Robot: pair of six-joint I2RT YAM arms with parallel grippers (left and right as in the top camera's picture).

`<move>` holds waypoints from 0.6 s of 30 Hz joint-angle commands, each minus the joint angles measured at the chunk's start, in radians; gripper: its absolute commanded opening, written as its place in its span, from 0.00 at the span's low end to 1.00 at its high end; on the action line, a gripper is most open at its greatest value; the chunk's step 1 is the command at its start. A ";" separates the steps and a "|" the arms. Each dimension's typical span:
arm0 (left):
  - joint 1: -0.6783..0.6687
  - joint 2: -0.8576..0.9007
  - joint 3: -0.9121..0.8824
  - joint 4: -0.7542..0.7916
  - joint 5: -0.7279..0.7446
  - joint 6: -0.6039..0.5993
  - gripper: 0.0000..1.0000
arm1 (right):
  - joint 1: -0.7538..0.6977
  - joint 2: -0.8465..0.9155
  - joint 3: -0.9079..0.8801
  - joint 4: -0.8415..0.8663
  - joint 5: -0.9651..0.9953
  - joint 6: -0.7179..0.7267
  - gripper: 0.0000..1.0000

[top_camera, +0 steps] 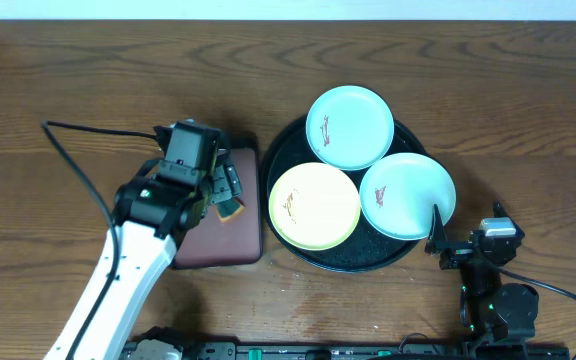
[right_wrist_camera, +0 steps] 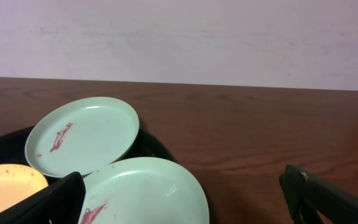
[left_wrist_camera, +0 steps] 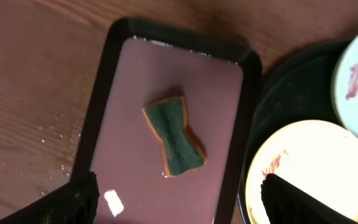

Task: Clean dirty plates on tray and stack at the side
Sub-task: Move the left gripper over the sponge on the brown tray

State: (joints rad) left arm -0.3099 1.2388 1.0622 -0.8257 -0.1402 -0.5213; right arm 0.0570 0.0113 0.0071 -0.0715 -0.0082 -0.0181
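The round black tray (top_camera: 350, 262) holds three smeared plates: a mint plate (top_camera: 349, 126) at the back, a second mint plate (top_camera: 407, 195) at the right and a yellow plate (top_camera: 314, 205) at the left. My left gripper (top_camera: 226, 190) is open and empty above a green-and-orange sponge (left_wrist_camera: 174, 135), which lies on the maroon tray (left_wrist_camera: 142, 68). My right gripper (top_camera: 466, 230) is open and empty, well above the table by the right rim of the black tray. In the right wrist view its fingers (right_wrist_camera: 182, 199) straddle the edge of the near mint plate (right_wrist_camera: 154, 186); the far mint plate (right_wrist_camera: 86, 134) leans on the rim.
The rectangular maroon tray (top_camera: 218, 245) sits just left of the black tray (left_wrist_camera: 284, 93), nearly touching it. Water drops lie on the wood left of it (left_wrist_camera: 51, 134). A black cable (top_camera: 73, 165) loops from my left arm, above the table.
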 commanded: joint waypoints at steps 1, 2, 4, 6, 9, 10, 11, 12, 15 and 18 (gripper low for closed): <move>-0.003 0.056 0.022 0.001 -0.010 -0.042 0.84 | 0.005 -0.005 0.000 -0.006 0.000 -0.005 0.99; 0.000 0.078 0.022 0.002 -0.010 -0.055 0.84 | 0.005 -0.005 0.000 -0.006 0.000 -0.005 0.99; 0.013 0.120 0.022 -0.004 -0.009 -0.174 0.84 | 0.005 -0.005 0.000 -0.006 0.000 -0.005 0.99; 0.018 0.164 0.022 -0.011 -0.009 -0.305 0.85 | 0.005 -0.005 0.000 -0.006 0.000 -0.005 0.99; 0.019 0.236 0.022 -0.003 -0.009 -0.394 0.85 | 0.005 -0.005 0.000 -0.006 0.000 -0.005 0.99; 0.019 0.256 0.022 -0.002 -0.010 -0.397 0.84 | 0.005 -0.005 0.000 -0.006 0.000 -0.005 0.99; 0.019 0.275 0.022 0.001 -0.010 -0.397 0.85 | 0.005 -0.005 0.000 -0.006 0.000 -0.005 0.99; 0.019 0.292 0.022 0.004 -0.010 -0.397 0.85 | 0.005 -0.005 0.000 -0.006 0.000 -0.005 0.99; 0.019 0.339 0.022 0.008 -0.009 -0.411 0.85 | 0.005 -0.005 0.000 -0.006 0.000 -0.005 0.99; 0.019 0.386 0.022 0.008 -0.009 -0.419 0.85 | 0.005 -0.005 0.000 -0.006 0.000 -0.005 0.99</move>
State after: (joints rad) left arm -0.2955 1.5902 1.0622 -0.8139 -0.1379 -0.8967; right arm 0.0570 0.0113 0.0071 -0.0715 -0.0082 -0.0181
